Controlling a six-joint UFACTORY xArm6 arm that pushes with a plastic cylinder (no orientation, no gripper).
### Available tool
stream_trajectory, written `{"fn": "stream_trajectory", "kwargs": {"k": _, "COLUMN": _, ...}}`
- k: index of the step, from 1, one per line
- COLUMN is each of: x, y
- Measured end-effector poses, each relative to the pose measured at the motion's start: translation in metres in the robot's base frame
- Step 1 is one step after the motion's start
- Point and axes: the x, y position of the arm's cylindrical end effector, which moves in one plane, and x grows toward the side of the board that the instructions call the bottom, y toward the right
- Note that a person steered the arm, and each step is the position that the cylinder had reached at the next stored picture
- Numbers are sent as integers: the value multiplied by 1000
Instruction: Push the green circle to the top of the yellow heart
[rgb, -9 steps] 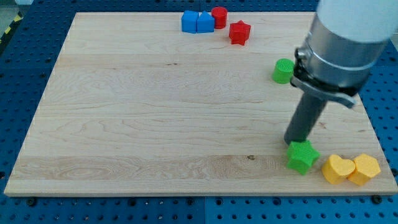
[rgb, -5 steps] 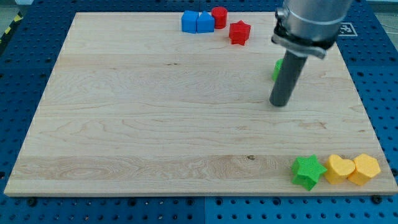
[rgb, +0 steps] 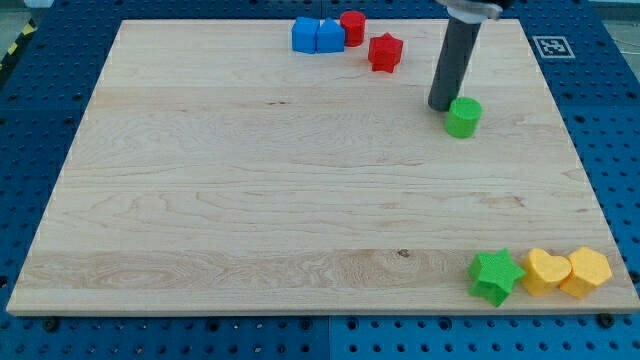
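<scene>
The green circle (rgb: 462, 117) sits on the wooden board at the upper right. My tip (rgb: 441, 106) rests just to the circle's upper left, touching or nearly touching it. The yellow heart (rgb: 545, 271) lies near the board's bottom right corner, far below the circle. A green star (rgb: 496, 276) touches the heart's left side and a yellow hexagon (rgb: 587, 272) touches its right side.
Two blue blocks (rgb: 317, 35), a red cylinder (rgb: 352, 27) and a red star (rgb: 385, 51) cluster at the board's top edge, left of my rod. The board's right edge (rgb: 585, 190) runs close to the circle and the heart.
My tip left the green star at the bottom right, moved up the board and now stands at the green circle's upper left. The star shifted against the heart.
</scene>
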Motion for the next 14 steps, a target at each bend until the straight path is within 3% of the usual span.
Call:
{"fn": "stream_trajectory", "kwargs": {"k": 2, "x": 21, "y": 55}}
{"fn": "stream_trajectory", "kwargs": {"k": 5, "x": 114, "y": 85}}
{"fn": "stream_trajectory", "kwargs": {"k": 6, "x": 127, "y": 98}}
{"fn": "stream_trajectory", "kwargs": {"k": 10, "x": 158, "y": 106}}
{"fn": "stream_trajectory", "kwargs": {"k": 14, "x": 162, "y": 95}}
